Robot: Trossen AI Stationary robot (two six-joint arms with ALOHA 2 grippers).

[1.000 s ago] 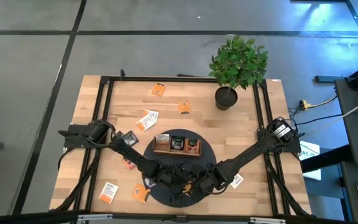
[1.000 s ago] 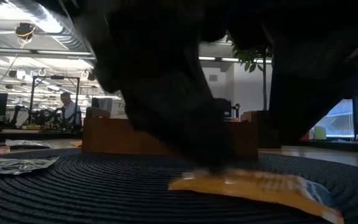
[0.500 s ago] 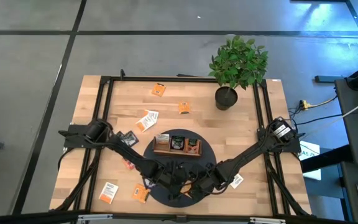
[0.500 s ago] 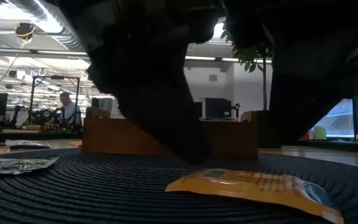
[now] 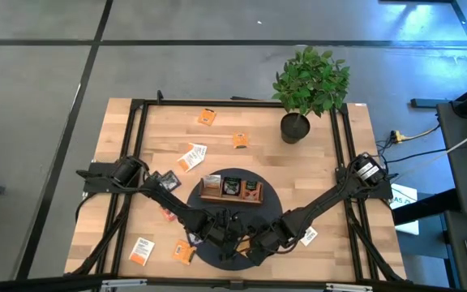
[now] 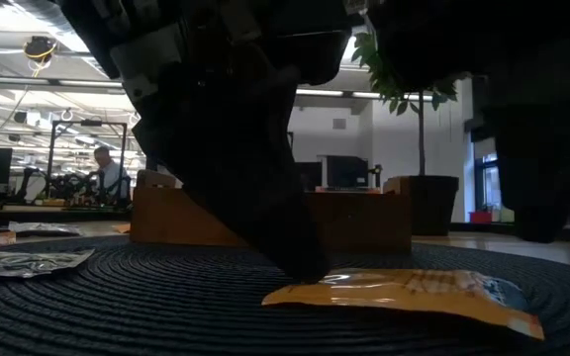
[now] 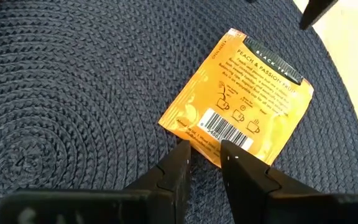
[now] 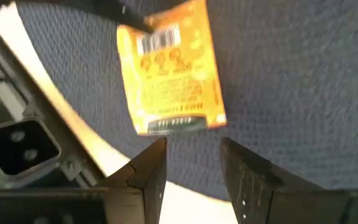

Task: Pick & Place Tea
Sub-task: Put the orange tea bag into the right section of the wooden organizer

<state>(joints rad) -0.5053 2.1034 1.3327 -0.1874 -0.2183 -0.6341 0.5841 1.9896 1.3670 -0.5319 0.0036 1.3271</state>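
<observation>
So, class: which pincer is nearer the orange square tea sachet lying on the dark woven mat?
Left. The left pincer has its fingertips at the barcode edge of the orange square tea sachet, apparently touching. The right pincer sits open just off the opposite edge, clear of it.

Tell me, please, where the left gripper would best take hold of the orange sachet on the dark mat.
Probably the barcode edge of the orange sachet, from above: it lies flat on the woven mat, and the left gripper hangs at that edge, fingers apart.
</observation>
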